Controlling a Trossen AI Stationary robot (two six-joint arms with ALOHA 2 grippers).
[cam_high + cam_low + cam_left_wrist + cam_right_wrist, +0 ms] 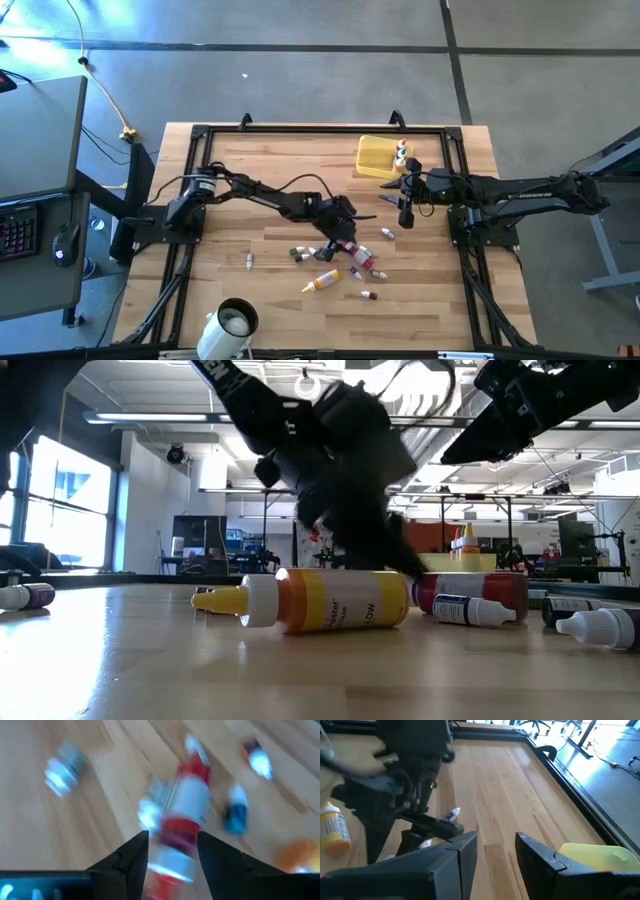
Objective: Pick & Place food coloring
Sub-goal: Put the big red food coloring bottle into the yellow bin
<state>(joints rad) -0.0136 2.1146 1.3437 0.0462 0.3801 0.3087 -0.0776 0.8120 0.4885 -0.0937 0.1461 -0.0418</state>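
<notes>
Bare wood near edges — bottles clustered mid-table, by left claw.

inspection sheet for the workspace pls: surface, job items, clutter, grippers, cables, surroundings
Surface: wooden table inside a black frame.
Job's things: food coloring bottles lie scattered at mid-table; a large yellow bottle and a red bottle lie on their sides; a few bottles stand in the yellow tray at the far right.
Clutter: white mug at the near edge.
Grippers: left gripper low over the bottle cluster, jaws open around the red bottle; right gripper open, empty, beside the tray.
Cables: yellow cable on the floor, left of the table.
Surroundings: desk with keyboard at left; no person seen.
</notes>
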